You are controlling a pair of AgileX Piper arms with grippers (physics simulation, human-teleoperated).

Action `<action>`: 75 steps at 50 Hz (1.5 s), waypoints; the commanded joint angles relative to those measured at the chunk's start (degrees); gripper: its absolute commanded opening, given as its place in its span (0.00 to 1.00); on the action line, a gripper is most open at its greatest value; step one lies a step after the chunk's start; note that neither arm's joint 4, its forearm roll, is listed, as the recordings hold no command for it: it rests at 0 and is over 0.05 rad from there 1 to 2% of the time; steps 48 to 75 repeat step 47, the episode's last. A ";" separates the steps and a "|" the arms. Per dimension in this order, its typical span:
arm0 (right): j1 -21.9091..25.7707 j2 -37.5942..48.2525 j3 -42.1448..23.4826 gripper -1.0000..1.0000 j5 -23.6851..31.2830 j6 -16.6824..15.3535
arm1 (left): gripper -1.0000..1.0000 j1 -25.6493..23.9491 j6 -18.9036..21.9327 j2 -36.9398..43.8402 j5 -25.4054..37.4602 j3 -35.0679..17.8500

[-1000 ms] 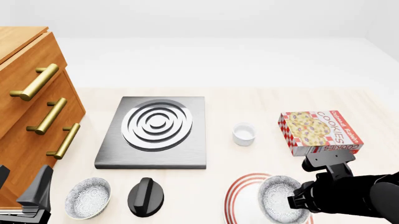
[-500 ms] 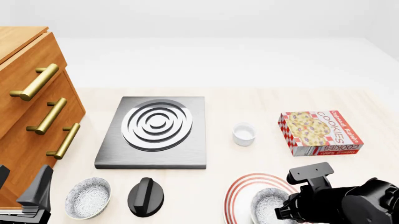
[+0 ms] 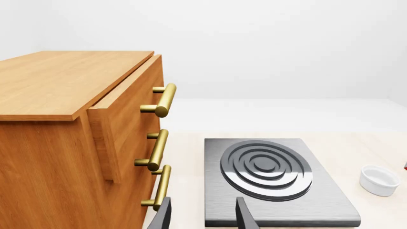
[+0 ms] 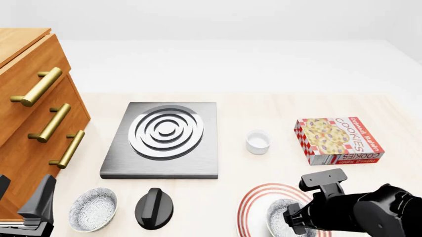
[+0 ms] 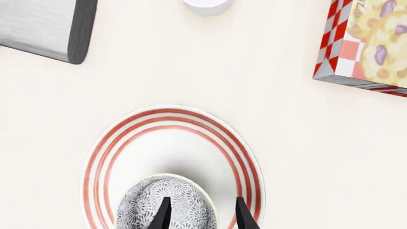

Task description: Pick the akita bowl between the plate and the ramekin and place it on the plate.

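The akita bowl (image 5: 143, 206), speckled inside with a pale rim, rests on the near half of the red-ringed white plate (image 5: 102, 152). My right gripper (image 5: 202, 212) stands open over it. One finger is inside the bowl, the other is outside its rim, and neither touches it. In the front view the right arm (image 4: 356, 210) covers part of the bowl (image 4: 278, 213) and plate (image 4: 254, 200). The white ramekin (image 4: 258, 141) stands farther back. My left gripper (image 3: 202, 214) is open and empty at the near left (image 4: 36, 210).
A second speckled bowl (image 4: 93, 209) and a black knob (image 4: 154, 207) sit at the near left. The steel burner plate (image 4: 165, 138) lies mid-table. A cookie box (image 4: 337, 140) is at the right. The wooden drawer cabinet (image 4: 33, 113) fills the left edge.
The right arm carried the bowl leftward and down from the plate's right edge onto the plate. The left arm stayed still.
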 commanded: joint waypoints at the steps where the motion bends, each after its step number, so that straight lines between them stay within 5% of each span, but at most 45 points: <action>1: -1.81 -9.11 -4.97 1.00 10.48 -3.53 | 1.00 0.00 0.00 0.00 0.00 0.00; 5: -4.24 -15.67 -9.36 1.00 17.37 -4.88 | 1.00 0.00 0.00 0.00 0.00 0.00; 10: -3.08 -19.54 -12.57 1.00 21.39 -1.90 | 1.00 0.00 0.00 0.00 0.00 0.00; 17: -1.41 -30.24 -19.27 1.00 29.51 7.21 | 1.00 0.00 0.00 0.00 0.00 0.00; 20: -3.13 -32.43 -19.89 1.00 30.79 7.83 | 1.00 0.00 0.00 0.00 0.00 0.00; 32: -9.96 -36.54 -28.11 1.00 37.59 3.71 | 1.00 0.00 0.00 0.00 0.00 0.00; 47: -13.04 -38.97 -32.60 1.00 42.33 0.90 | 1.00 0.00 0.00 0.00 0.00 0.00; 75: -13.04 -38.97 -32.60 1.00 42.33 0.90 | 1.00 0.00 0.00 0.00 0.00 0.00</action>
